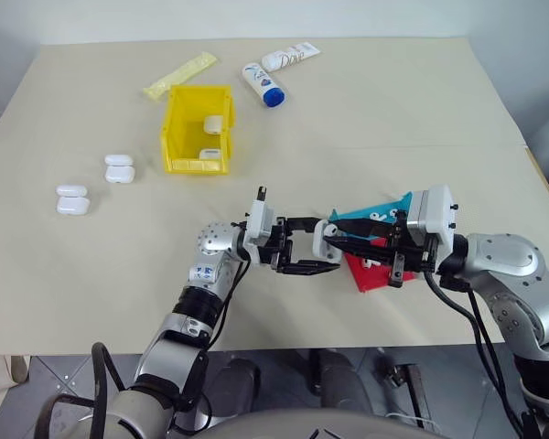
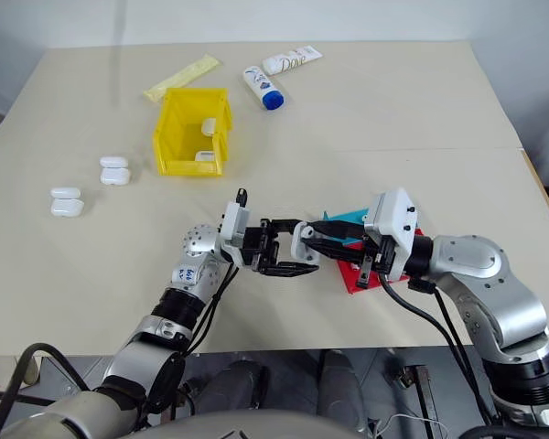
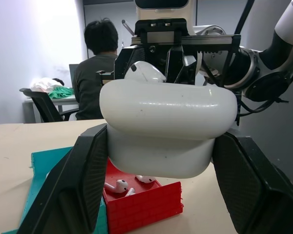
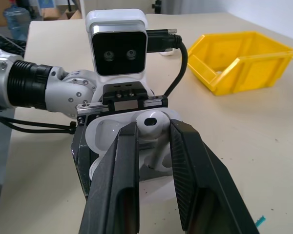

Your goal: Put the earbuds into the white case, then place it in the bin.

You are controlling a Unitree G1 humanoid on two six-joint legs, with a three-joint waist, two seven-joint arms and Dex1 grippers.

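Clamped between the left gripper's [image 3: 156, 161] two black fingers, the white case [image 3: 167, 127] sits with its lid swung open, held in the air over the near part of the table [image 1: 366, 119]. Facing it from the other side, the right gripper [image 4: 153, 146] has its fingers drawn narrow on a single earbud [image 4: 153, 123], the bud's head poking up between the pads and its stem reaching down toward the open case. Just beneath and beside the two grippers lies a small red tray [image 3: 146, 202] with a few more earbuds [image 3: 118, 185] in it, and a blue tray [image 3: 41, 173] rests against its side. Farther back on the table stands the yellow bin [image 1: 198, 129], open at the top, with two white cases [image 1: 210, 137] already inside. Well apart from the bin, on the robot's left, two other white cases lie with their lids open. Beyond the bin lie a pale yellow packet [image 1: 178, 75], a white-and-blue tube [image 1: 263, 84] and another white tube [image 1: 290, 57]. Behind the table, in the left wrist view, a person [image 3: 95, 73] sits at a desk, back turned.
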